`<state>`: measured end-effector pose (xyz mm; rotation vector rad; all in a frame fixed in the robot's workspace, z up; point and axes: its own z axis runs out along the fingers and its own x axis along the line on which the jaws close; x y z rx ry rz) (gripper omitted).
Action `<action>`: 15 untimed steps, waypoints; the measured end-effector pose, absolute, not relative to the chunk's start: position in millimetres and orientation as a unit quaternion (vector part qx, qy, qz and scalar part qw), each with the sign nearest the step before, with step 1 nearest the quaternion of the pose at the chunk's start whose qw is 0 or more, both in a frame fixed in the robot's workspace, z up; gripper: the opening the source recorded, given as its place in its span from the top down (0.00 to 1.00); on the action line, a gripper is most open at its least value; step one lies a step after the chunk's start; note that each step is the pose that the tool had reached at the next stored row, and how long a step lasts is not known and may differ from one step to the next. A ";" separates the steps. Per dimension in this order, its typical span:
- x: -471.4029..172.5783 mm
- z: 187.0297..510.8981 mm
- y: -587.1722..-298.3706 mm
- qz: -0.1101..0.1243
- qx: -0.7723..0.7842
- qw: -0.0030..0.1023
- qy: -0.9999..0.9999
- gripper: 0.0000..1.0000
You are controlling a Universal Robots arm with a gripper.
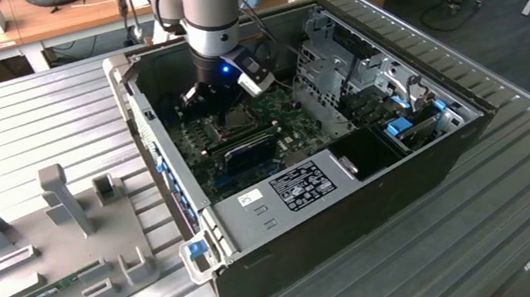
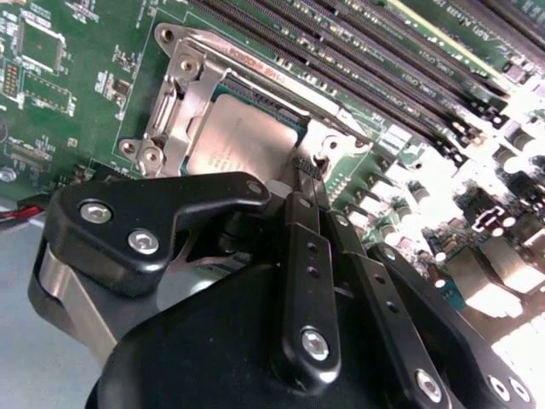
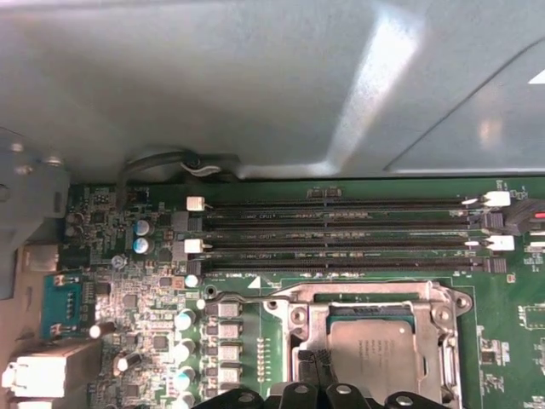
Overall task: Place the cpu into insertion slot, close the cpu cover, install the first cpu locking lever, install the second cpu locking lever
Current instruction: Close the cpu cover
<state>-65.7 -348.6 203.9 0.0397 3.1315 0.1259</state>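
While the end effector (image 2: 308,169) hangs low inside the PC case (image 1: 449,130), it is drawn narrow, its two sides together, with nothing seen between them. In the second wrist view it sits at the rim of the insertion slot (image 3: 372,313), just beside one edge of the cpu (image 2: 243,141).

Cpu: lies flat in the slot, grey top up, square to the rim. The cpu cover (image 3: 315,328) looks to be down around it, with the chip showing through the window. Whether the cover is latched: cannot tell.

Judgement, step in hand: the work is at the slot's edge, on the cover or its latching. To do it well:
- keep contact on the metal frame and off the cpu top;
- push along the rim, not across the window;
- keep the wrist upright so the black linkage does not rake the motherboard (image 2: 77,94).

Room, going outward:
- Small capacitors (image 3: 185,321) stand just beside the slot on one side.
- The memory slots (image 3: 341,234) run parallel to another side and near it, so there is little margin there.
- Past the memory slots the case wall (image 3: 255,85) rises and bounds travel that way.
- The drive cage (image 1: 336,60) stands on the exterior view's right of the arm, well apart from the slot.
- Open room is mainly straight up, through the case's open side.

The case rests on the slatted table (image 1: 20,105), close to its far edge. A grey fixture plate (image 1: 60,240) lies near the table's edge at the exterior view's left, well apart from the case.
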 end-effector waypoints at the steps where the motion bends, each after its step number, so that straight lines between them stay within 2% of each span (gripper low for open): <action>1: -65.8 205.4 -348.6 0.040 0.013 0.004 0.999 0.90; 15: -61.8 217.7 -348.6 0.040 0.013 0.004 0.999 0.90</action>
